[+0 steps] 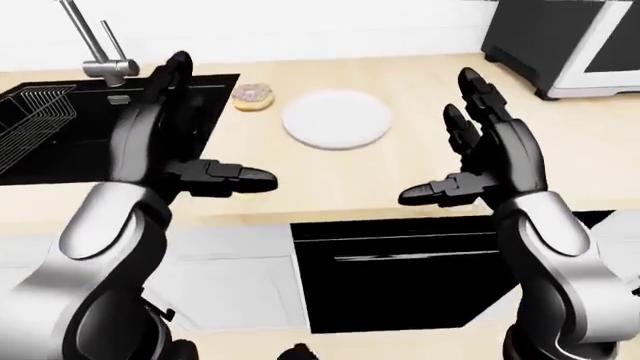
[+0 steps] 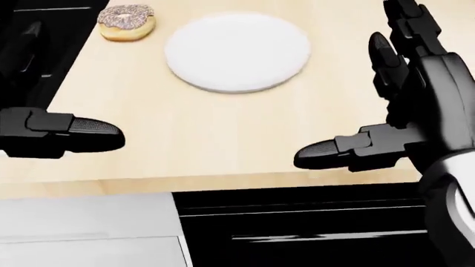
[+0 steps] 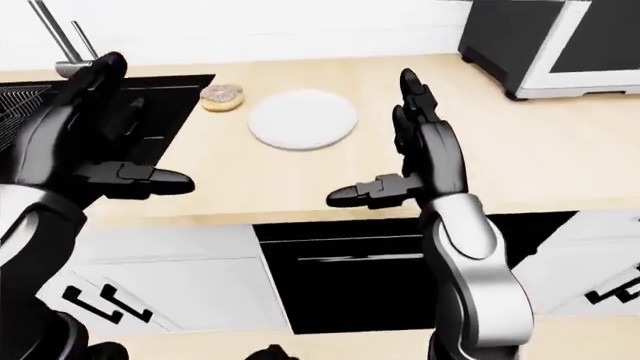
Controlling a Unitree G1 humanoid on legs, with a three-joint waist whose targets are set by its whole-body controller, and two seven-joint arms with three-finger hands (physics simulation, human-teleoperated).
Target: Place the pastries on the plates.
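Note:
A sprinkled, pink-frosted donut (image 2: 127, 22) lies on the light wood counter (image 2: 223, 144) at the top left of the head view. Just to its right sits an empty white plate (image 2: 236, 51); the two do not touch. My left hand (image 1: 205, 124) hovers open above the counter's near edge, below and left of the donut, with its thumb pointing right. My right hand (image 1: 445, 142) is open too, to the right of the plate, with its thumb pointing left. Neither hand holds or touches anything.
A black sink (image 1: 60, 142) with a metal faucet (image 1: 100, 49) and a wire rack (image 1: 30, 105) lies left of the donut. A black appliance (image 1: 560, 34) stands at the counter's top right. Below the counter edge are a black appliance front (image 1: 400, 270) and white cabinet doors (image 1: 230, 289).

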